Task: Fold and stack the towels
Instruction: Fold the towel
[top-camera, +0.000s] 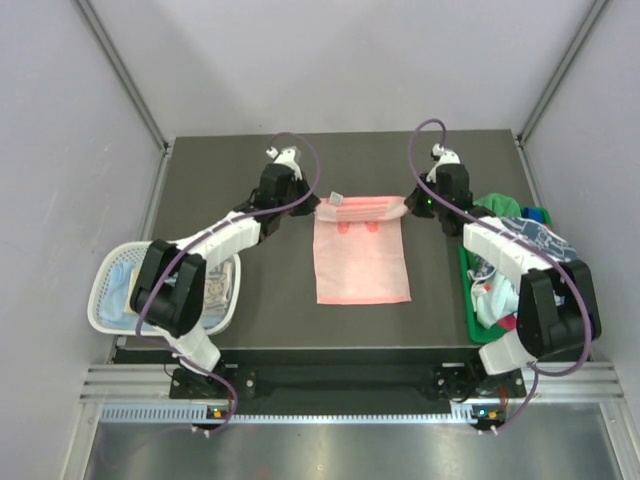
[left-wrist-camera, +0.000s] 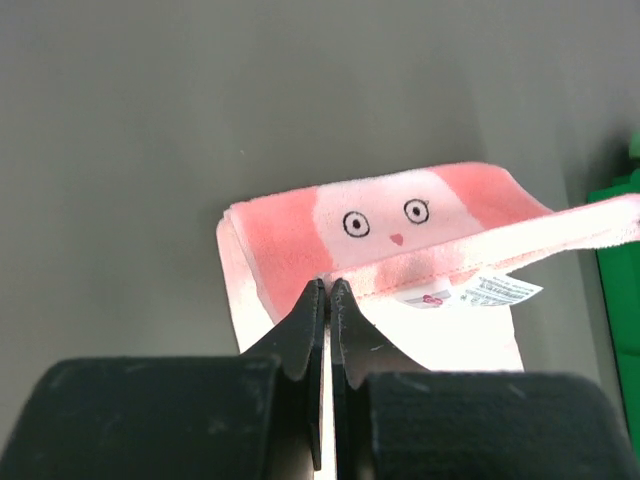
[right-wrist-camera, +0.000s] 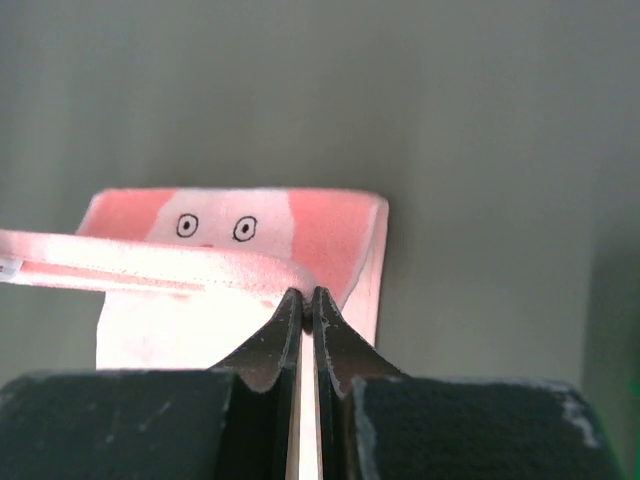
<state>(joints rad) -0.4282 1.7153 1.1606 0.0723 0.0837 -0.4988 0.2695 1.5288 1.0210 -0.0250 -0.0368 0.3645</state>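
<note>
Two arms work a pink towel (top-camera: 362, 262) spread at the middle of the table (top-camera: 240, 180). The left gripper (left-wrist-camera: 327, 292) and right gripper (right-wrist-camera: 305, 297) each pinch a far corner, clamped on the raised edge. The first fold looks begun. Next, both should carry that edge evenly to the near hem.

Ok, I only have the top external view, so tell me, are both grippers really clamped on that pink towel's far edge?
Observer: The left wrist view shows the left gripper shut on the hem of the pink towel; a white care label hangs from that hem.
Operator: And the right one?
Observer: The right wrist view shows the right gripper shut on the raised hem near its corner.
Operator: Anything printed on it?
Observer: Yes, a small face: two round eyes and a tiny nose.
</note>
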